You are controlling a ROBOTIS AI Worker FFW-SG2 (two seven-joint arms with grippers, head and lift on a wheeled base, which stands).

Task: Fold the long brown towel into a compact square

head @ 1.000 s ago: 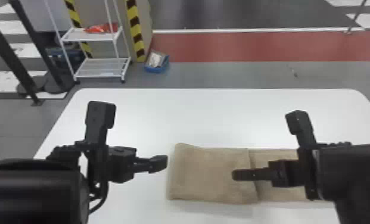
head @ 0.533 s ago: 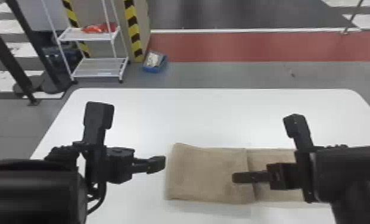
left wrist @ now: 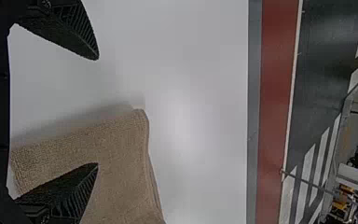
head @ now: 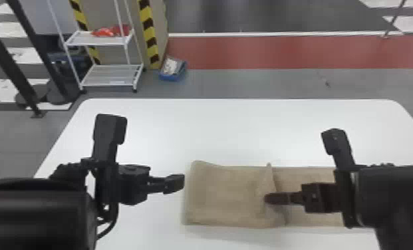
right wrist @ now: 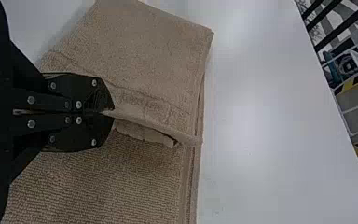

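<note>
The brown towel (head: pixel 228 196) lies as a strip across the table, its left part doubled over, and the edge of that top layer stands up in a ridge. My right gripper (head: pixel 268 198) is at this ridge; in the right wrist view the right gripper (right wrist: pixel 108 112) is shut on the raised edge of the towel (right wrist: pixel 149 51). Just left of the towel's left end is my left gripper (head: pixel 179 183). In the left wrist view the left gripper (left wrist: pixel 98 112) stands open, one finger over a corner of the towel (left wrist: pixel 121 154), nothing between the fingers.
The white table (head: pixel 228 129) reaches past the towel on the far side. Beyond it on the floor stand a white wire shelf (head: pixel 112 74) and a blue bin (head: pixel 173 69), with dark posts at the far left.
My right gripper has closed on the towel's top-layer edge, which was flat before and now stands up in a ridge. The left arm has barely moved.
</note>
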